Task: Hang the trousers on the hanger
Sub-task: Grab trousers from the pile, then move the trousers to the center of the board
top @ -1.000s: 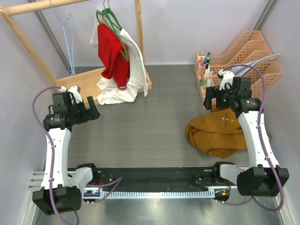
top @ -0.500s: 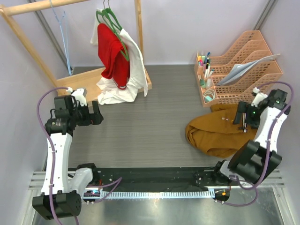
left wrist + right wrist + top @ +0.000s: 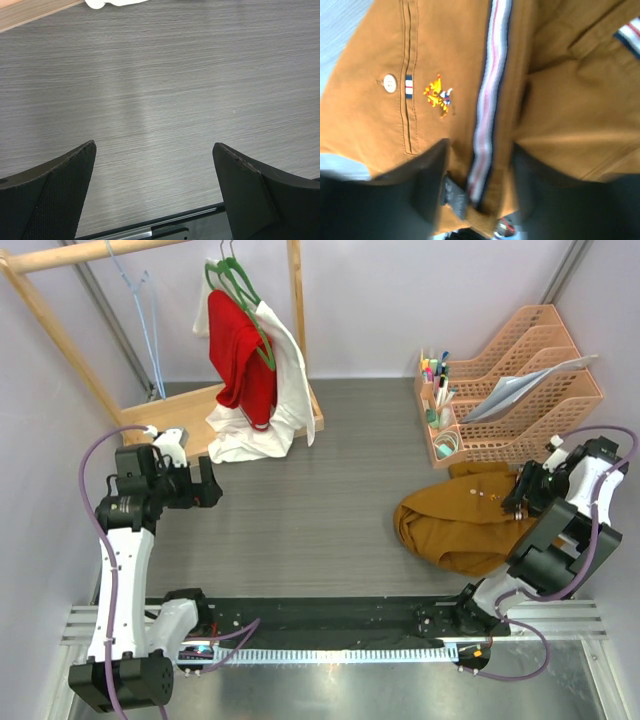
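Observation:
The mustard trousers (image 3: 455, 525) lie crumpled at the right of the table. My right gripper (image 3: 525, 495) is down on their right edge. In the right wrist view its gripper (image 3: 480, 147) straddles a raised fold of the trousers (image 3: 560, 100) along the striped waistband lining. Cloth fills the gap between the jaws, and blur hides whether they pinch it. The light-blue wire hanger (image 3: 148, 330) hangs from the wooden rail at the back left. My left gripper (image 3: 205, 483) hovers over bare table at the left, open and empty (image 3: 154, 147).
A wooden rack (image 3: 60, 335) stands at the back left. Green hangers there carry a red garment (image 3: 240, 350) and a white garment (image 3: 287, 390). Orange file trays (image 3: 520, 380) and a pen holder (image 3: 435, 390) sit just behind the trousers.
My right arm swung to the right and dropped onto the trousers' waistband, and its jaws have narrowed. The left arm shifted slightly and stayed open.

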Controlling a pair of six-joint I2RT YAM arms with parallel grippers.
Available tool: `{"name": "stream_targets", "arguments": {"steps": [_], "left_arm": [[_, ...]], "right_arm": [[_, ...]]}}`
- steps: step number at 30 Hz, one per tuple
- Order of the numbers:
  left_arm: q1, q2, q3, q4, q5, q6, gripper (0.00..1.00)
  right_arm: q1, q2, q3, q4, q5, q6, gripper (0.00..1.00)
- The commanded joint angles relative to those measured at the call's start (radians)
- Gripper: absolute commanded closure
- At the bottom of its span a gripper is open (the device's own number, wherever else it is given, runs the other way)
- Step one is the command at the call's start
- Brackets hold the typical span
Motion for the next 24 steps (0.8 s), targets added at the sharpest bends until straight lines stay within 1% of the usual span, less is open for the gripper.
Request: {"name": "stream_targets", "arguments": {"steps": [1,2,3,5,6,9,10,11,12,13,14,15,16,17,20,21,23,24], "left_arm": [[-0.005,-0.034,0.043,0.044,0.051,0.013,0.00],[-0.005,-0.039,0.051,0.044,0.059,0.011,0.00],[-0.005,-0.045,0.054,0.045,0.073,0.011,0.00],[-0.005,-0.054,0.069,0.042,0.108,0.011,0.00],[-0.004,-0.054,0.075,0.038,0.122,0.011,0.00],[-0.005,-0.065,0.101,0.038,0.145,-0.002,0.00],[-0.005,-0.068,0.109,0.039,0.142,-0.007,0.00],[-0.005,-0.069,0.130,0.036,0.139,-0.010,0.00],[-0.005,-0.069,0.141,0.035,0.133,-0.028,0.00],[-0.005,-0.069,0.155,0.035,0.121,-0.042,0.00],[-0.005,-0.066,0.178,0.035,0.110,-0.061,0.00],[-0.005,-0.066,0.190,0.036,0.101,-0.076,0.00],[-0.005,-0.063,0.201,0.044,0.096,-0.111,0.01],[-0.005,-0.065,0.221,0.050,0.094,-0.131,0.01],[-0.005,-0.060,0.268,0.056,0.068,-0.206,0.01],[-0.005,-0.060,0.279,0.056,0.055,-0.231,0.01],[-0.007,-0.060,0.310,0.047,0.012,-0.292,0.01],[-0.004,-0.063,0.318,0.042,-0.004,-0.308,0.01]], "right_arm": [[0.001,-0.015,0.077,-0.093,-0.228,-0.029,0.75],[0.001,-0.041,0.087,-0.096,-0.267,-0.045,0.96],[0.014,-0.070,0.105,-0.097,-0.329,-0.050,0.99],[0.056,-0.139,0.142,-0.125,-0.374,-0.088,0.99],[0.083,-0.159,0.183,-0.148,-0.444,-0.102,0.99],[0.224,-0.259,0.222,-0.118,-0.491,-0.044,0.99],[0.329,-0.282,0.228,-0.061,-0.493,-0.013,0.99],[0.384,-0.329,0.229,-0.026,-0.490,0.015,0.99],[0.437,-0.349,0.231,0.017,-0.482,0.085,0.99],[0.500,-0.368,0.228,0.119,-0.465,0.123,0.99],[0.601,-0.383,0.228,0.164,-0.464,0.151,0.99],[0.669,-0.382,0.234,0.207,-0.453,0.200,0.99],[0.717,-0.376,0.240,0.275,-0.441,0.213,0.99],[0.867,-0.368,0.249,0.303,-0.406,0.223,0.99],[1.066,-0.307,0.286,0.376,-0.355,0.213,0.99],[1.187,-0.273,0.298,0.393,-0.341,0.207,0.99],[1.334,-0.218,0.324,0.398,-0.306,0.126,0.99],[1.490,-0.154,0.359,0.378,-0.251,0.078,0.99]]}}
